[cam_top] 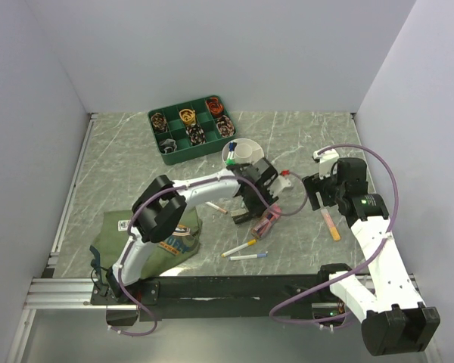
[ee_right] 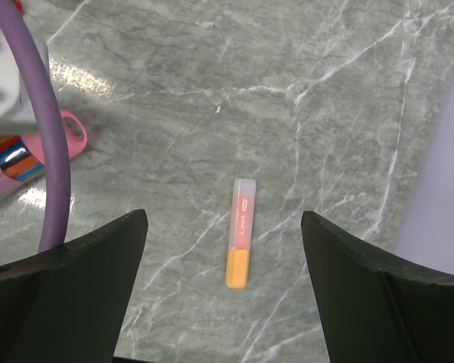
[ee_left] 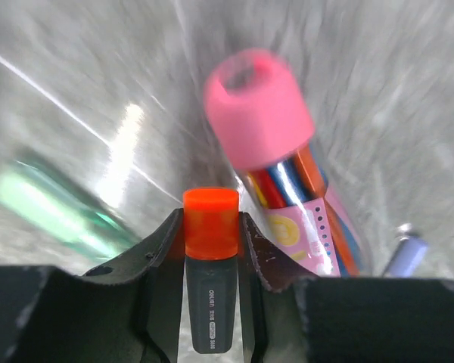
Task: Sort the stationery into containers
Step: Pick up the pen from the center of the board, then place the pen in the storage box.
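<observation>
Pick-up step in hand. The left gripper (ee_left: 210,221) is gripping an orange-capped marker (ee_left: 210,310) by its cap end, down at the table, just beside a pink-capped pen tube (ee_left: 261,113). The right gripper (ee_right: 223,221) is hanging wide open above an orange highlighter (ee_right: 240,227) (not touching it). Next, probably: lifting the marker clear of the tube and carrying it to the white cup (cam_top: 254,147).

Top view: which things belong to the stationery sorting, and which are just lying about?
Belongs to the job:
- white cup
- orange-capped marker, between the left fingers
- orange highlighter
- white pen
- pen beside it

Just lying about:
- green compartment tray
- folded olive shirt
</observation>
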Controlling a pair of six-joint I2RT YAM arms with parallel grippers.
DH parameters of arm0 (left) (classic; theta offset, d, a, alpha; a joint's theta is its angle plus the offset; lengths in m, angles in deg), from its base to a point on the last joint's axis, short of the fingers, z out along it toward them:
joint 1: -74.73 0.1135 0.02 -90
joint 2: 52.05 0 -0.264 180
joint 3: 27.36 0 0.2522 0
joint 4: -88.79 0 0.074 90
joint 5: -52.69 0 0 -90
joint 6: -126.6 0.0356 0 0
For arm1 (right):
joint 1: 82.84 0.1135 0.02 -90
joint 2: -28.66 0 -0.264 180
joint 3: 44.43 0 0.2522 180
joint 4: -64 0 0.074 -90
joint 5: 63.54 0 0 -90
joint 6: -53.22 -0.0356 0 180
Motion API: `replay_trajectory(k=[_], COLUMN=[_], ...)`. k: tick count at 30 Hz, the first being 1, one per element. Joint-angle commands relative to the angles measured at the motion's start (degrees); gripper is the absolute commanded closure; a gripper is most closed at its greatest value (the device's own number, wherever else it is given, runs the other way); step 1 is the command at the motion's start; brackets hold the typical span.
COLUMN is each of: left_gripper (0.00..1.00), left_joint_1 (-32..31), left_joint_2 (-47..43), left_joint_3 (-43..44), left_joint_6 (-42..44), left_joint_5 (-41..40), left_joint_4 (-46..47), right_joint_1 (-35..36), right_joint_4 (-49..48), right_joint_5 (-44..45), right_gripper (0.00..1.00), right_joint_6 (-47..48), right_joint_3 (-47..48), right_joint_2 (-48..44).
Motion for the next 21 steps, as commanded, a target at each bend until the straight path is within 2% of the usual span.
replay_trajectory(k=[1,5,7,9,10,11,13,16,21], left_gripper=[0.99,0.99,0.99,0.99,0.99,0.99,0.99,0.99,0.99], left_joint_1=[2.9,5.6,7.4,9.7,10.5,11.4,13.6,16.7,19.7], left_joint_2=[-1.7,-2.3,-4.7,-8.2,-13.1,-15.6,-19.5,-18.4,-16.5], left_joint_3=[13.0,22.6,22.3,14.9,5.4,0.2,-10.3,-14.6,-17.8], left_joint_6=[0.7,0.2,-1.2,-3.6,-4.2,-4.8,-5.1,-9.8,-16.5], left_joint_5=[5.5,7.3,9.4,12.0,13.0,14.5,18.5,23.7,25.3], left_joint_4=[-5.5,-7.6,-5.3,5.6,11.3,25.9,38.5,50.5,67.4], right_joint_1=[-0.2,-0.2,-0.2,-0.2,-0.2,-0.2,-0.2,-0.2,-0.2], right_joint_4=[-3.5,-4.5,-5.0,-5.1,-5.3,-5.3,-5.0,-4.7,-4.7], right_joint_5=[0.4,0.5,1.1,1.5,1.6,1.6,1.4,1.8,2.7], right_gripper=[0.1,0.09,0.1,0.1,0.1,0.1,0.1,0.1,0.1], right_joint_6=[-0.4,-1.1,-0.9,-0.5,-0.4,-0.4,-0.4,-0.2,0.3], right_joint_3=[1.5,1.6,1.7,1.7,1.7,1.8,2.3,3.0,3.6], right_joint_2=[1.1,1.9,2.1,2.4,2.7,2.8,3.3,4.3,4.9])
